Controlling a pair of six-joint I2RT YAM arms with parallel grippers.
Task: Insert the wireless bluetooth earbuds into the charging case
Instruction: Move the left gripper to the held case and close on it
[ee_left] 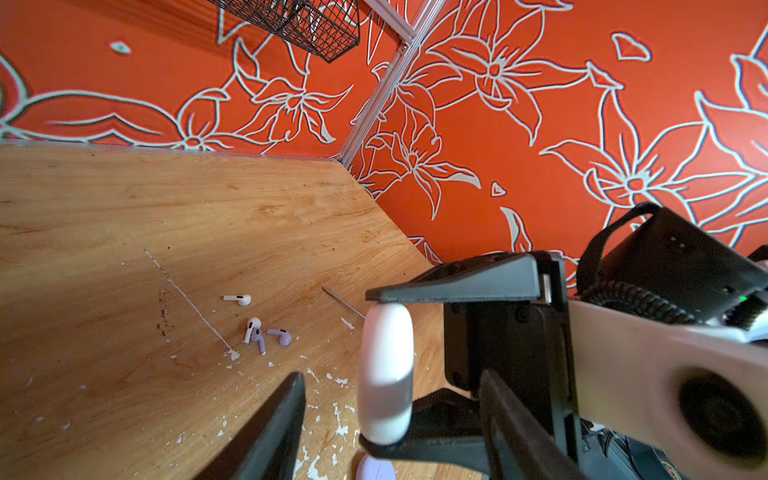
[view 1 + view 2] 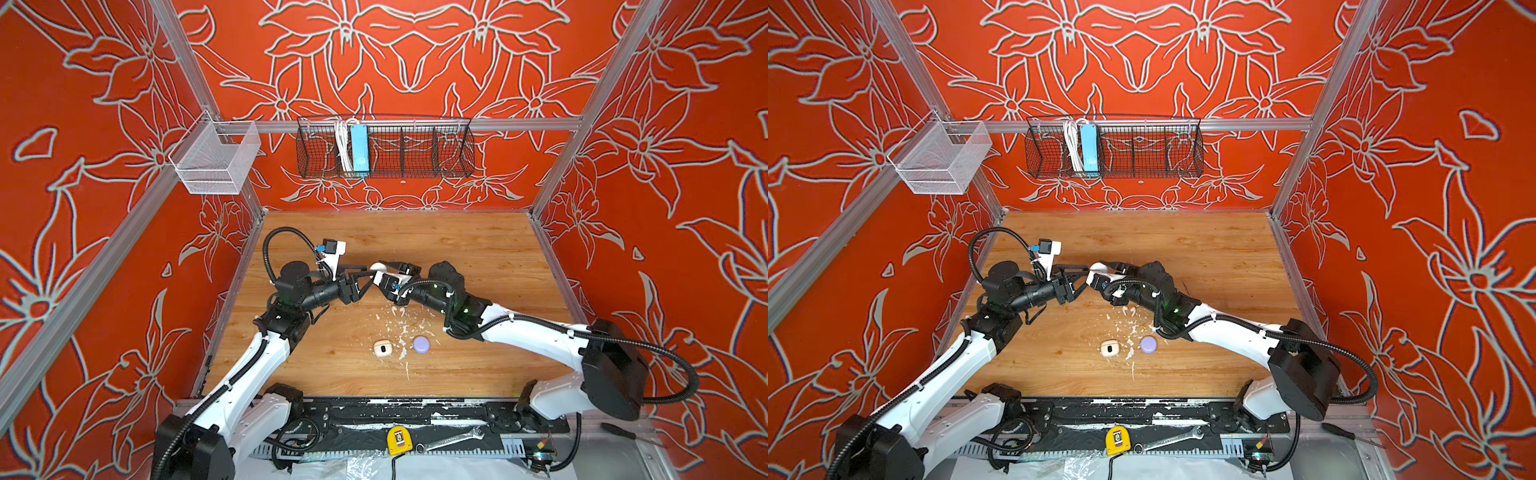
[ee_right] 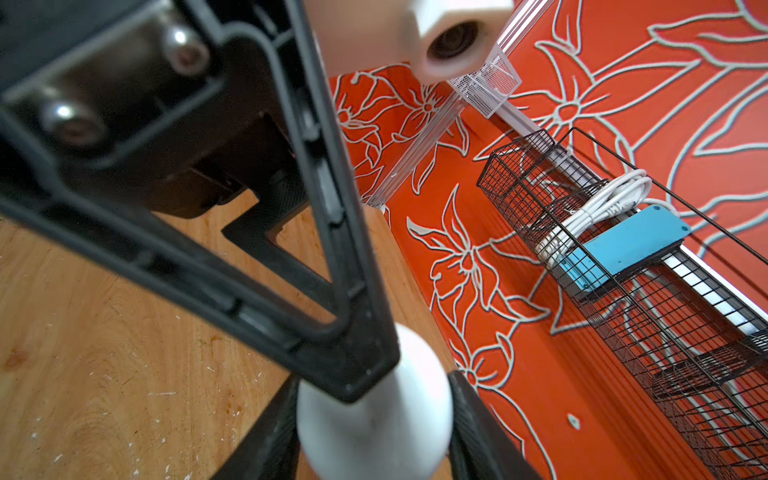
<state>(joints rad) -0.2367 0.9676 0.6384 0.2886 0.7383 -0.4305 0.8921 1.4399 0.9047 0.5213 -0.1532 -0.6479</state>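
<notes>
**Two grippers meet over one white case**

We see both arms reaching in from the near edge of the wooden table (image 2: 478,249). Their elbows are out and their forearms are turned inward, so the wrists face each other above the middle of the board.

The right gripper (image 1: 374,370) is clamped on the white charging case (image 2: 377,267). One finger is pressed on each narrow end, and the case is clear of the tabletop.

The left gripper (image 2: 371,277) comes at the case from the opposite side with its jaws apart. In the left wrist view they straddle the broad faces of the case, with a gap on either side. (In the right wrist view one left finger overlaps the case, so we cannot tell whether it touches.)

The earbuds lie loose on the wood, well apart from the held case. One white earbud (image 1: 237,299) lies alone. Just beside it is a cluster of another white earbud (image 1: 251,328) and two lavender earbuds (image 1: 280,336).

Nearer the robot's base, an open cream case (image 2: 381,348) and a closed lavender case (image 2: 421,344) sit side by side among white flecks.
</notes>
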